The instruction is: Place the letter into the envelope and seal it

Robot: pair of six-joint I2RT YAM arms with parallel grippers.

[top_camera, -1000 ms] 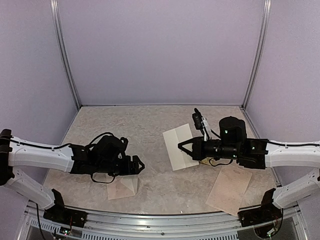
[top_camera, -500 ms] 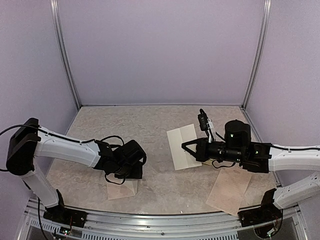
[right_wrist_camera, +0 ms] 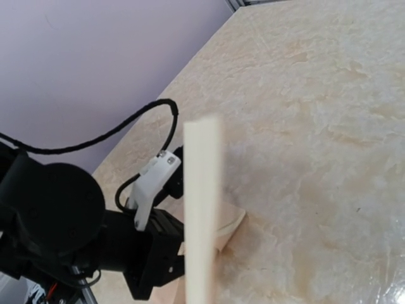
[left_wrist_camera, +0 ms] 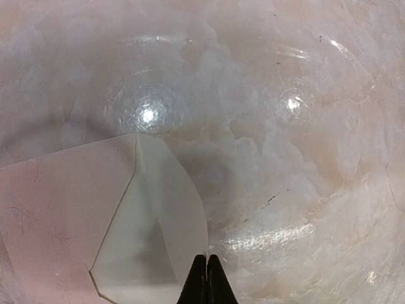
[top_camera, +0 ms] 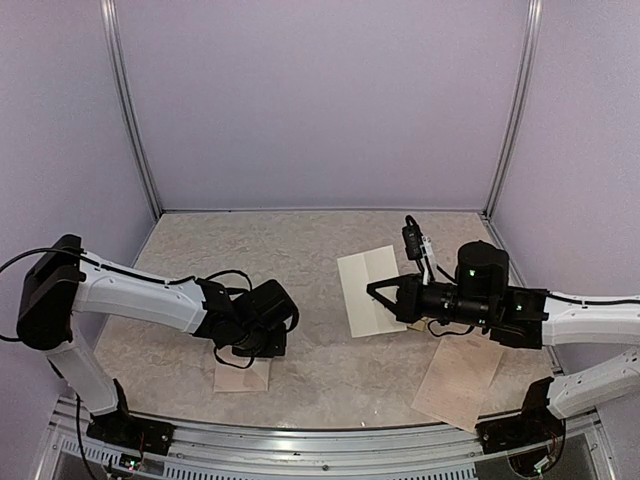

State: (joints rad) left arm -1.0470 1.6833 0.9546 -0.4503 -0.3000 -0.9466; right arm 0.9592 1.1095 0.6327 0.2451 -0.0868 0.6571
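letter [right_wrist_camera: 202, 209] edge-on, centre | left arm [right_wrist_camera: 57, 215] lower left | envelope [right_wrist_camera: 231, 223] under it

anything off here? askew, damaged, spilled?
Nothing damaged or spilled. The envelope lies flap open under the left gripper; the right gripper holds the letter. Only the tan sheet lies askew by the right arm.

Plain lilac walls [top_camera: 320, 100]; metal corner posts [top_camera: 130, 110]; marbled beige tabletop [top_camera: 290, 245] with bright glare spots
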